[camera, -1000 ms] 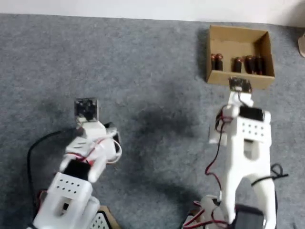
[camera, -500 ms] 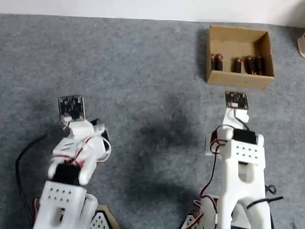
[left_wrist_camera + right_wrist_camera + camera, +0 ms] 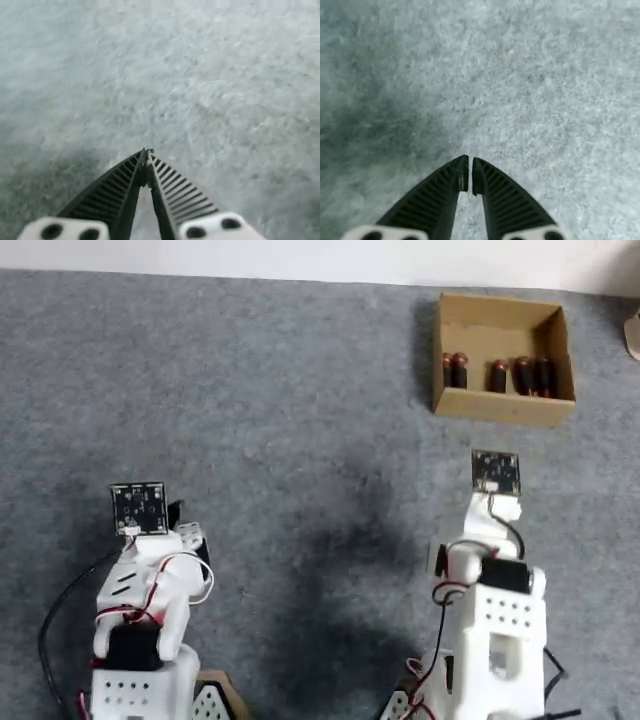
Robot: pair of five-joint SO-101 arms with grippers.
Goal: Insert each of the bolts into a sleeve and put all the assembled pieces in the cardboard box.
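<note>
Box (image 3: 500, 406) holds perhaps five assembled pieces (image 3: 520, 374) | left gripper (image 3: 146, 155) closed, empty | right gripper (image 3: 470, 176) all but closed, empty

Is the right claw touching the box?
Apart. The high view shows bare carpet between the box and the right arm's tip. In the right wrist view the claw hangs over carpet.

I read the table (image 3: 250, 390) as covered in a grey, short-pile fabric. The same grey covering lies directly beneath the left end effector (image 3: 146, 152) and the right end effector (image 3: 470, 167). One cardboard box (image 3: 500, 405) sits flat on the table ahead of the right end effector, near it but apart, and well apart from the left end effector. A small pale speck (image 3: 511, 51) lies on the covering ahead of the right end effector.
</note>
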